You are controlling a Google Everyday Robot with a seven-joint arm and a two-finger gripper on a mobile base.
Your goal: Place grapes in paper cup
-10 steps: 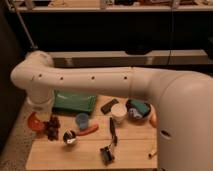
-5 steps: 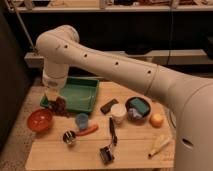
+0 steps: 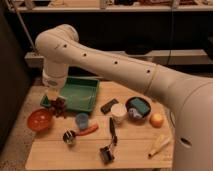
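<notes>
In the camera view, the gripper (image 3: 53, 95) is seen near the left edge of the table (image 3: 135, 152), just above the grapes (image 3: 59, 105) at the green tray's (image 3: 82, 92) front-left corner. It holds them. The bunch is judged light, soft and easily bruised, and best taken across its bulk. The paper cup (image 3: 118, 113) stands mid-table.

The arm (image 3: 110, 62) is a thick, smooth, off-white tube with rounded joints. A row of small dark dots runs along its long link, and a thin seam rings it near the broad shoulder shell. The wrist is a short white cylinder. Below it the gripper (image 3: 56, 98) hangs holding the grapes (image 3: 59, 107), at the left front corner of the green tray (image 3: 82, 94).
</notes>
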